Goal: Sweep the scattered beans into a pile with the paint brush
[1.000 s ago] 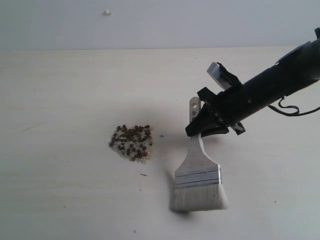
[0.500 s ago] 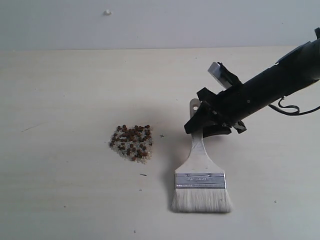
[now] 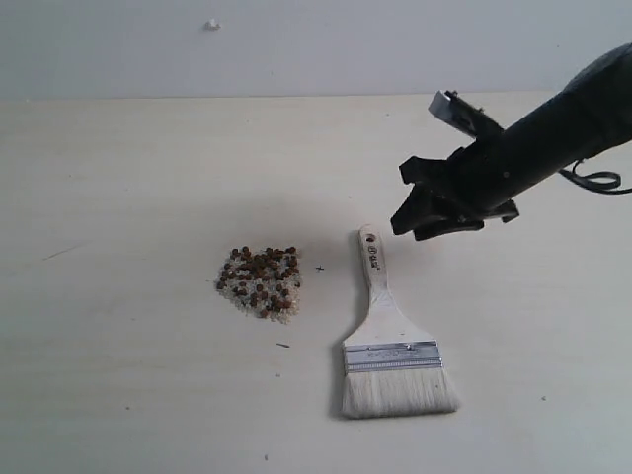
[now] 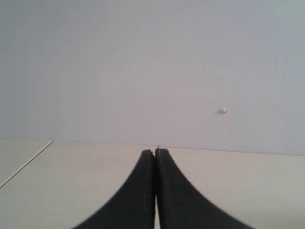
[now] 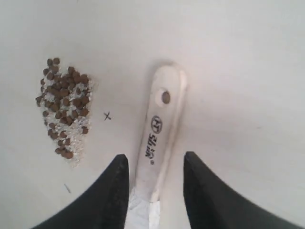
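The paint brush (image 3: 389, 336) lies flat on the table, handle end pointing away, whitish bristles nearest the front edge. Left of it sits the pile (image 3: 260, 280) of dark reddish-brown beans mixed with off-white grains. My right gripper (image 3: 427, 223) hovers open just above and to the right of the handle's end, holding nothing. In the right wrist view the brush handle (image 5: 159, 129) shows between the spread fingers of the right gripper (image 5: 155, 160), with the pile (image 5: 64, 107) off to one side. My left gripper (image 4: 156, 151) is shut and empty, out of the exterior view.
The pale wooden table (image 3: 138, 178) runs back to a plain grey wall. A small pencilled cross (image 3: 319, 268) marks the table between pile and brush. A tiny white speck (image 3: 211, 25) sits on the wall.
My right gripper let go of the brush handle and moved back and to the right. The brush dropped from a tilted stand to lying flat on the table.
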`<state>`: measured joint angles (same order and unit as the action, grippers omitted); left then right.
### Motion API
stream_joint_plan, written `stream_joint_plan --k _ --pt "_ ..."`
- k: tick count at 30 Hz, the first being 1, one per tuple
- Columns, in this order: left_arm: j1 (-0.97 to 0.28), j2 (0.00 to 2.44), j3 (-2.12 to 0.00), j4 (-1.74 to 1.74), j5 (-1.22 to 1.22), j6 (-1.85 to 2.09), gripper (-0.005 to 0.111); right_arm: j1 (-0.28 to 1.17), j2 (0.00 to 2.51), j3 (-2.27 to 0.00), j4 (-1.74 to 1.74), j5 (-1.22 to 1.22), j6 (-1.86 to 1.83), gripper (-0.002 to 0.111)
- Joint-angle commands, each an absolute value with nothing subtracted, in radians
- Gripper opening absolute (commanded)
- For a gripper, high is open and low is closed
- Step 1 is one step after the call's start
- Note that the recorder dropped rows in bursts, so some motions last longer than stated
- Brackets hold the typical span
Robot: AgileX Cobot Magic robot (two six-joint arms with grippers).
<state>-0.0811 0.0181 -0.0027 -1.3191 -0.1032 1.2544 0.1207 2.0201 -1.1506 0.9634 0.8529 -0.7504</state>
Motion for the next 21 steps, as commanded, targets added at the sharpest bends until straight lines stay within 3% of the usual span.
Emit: stream_joint_plan --k 1,4,9,16,21 --pt "-0.083 0.012 0.0 -1.319 -0.097 1.258 0.0 0.115 1.909 -1.156 0.745 0.781 -0.603 0.021" --pt "-0.083 0.012 0.0 -1.319 -0.097 1.258 0.0 0.116 1.836 -1.151 0.616 0.781 -0.509 0.0" --pt "-0.083 0.012 0.0 -1.319 -0.097 1.258 0.0 0.116 1.666 -1.052 0.538 0.638 -0.376 0.0" --pt "-0.083 0.012 0.0 -1.319 -0.097 1.258 0.0 0.116 1.295 -0.702 0.655 0.236 -0.365 0.0" --pt "-0.083 0.012 0.0 -1.319 -0.097 1.258 0.0 0.116 1.064 -0.567 0.651 0.228 -0.341 0.0"
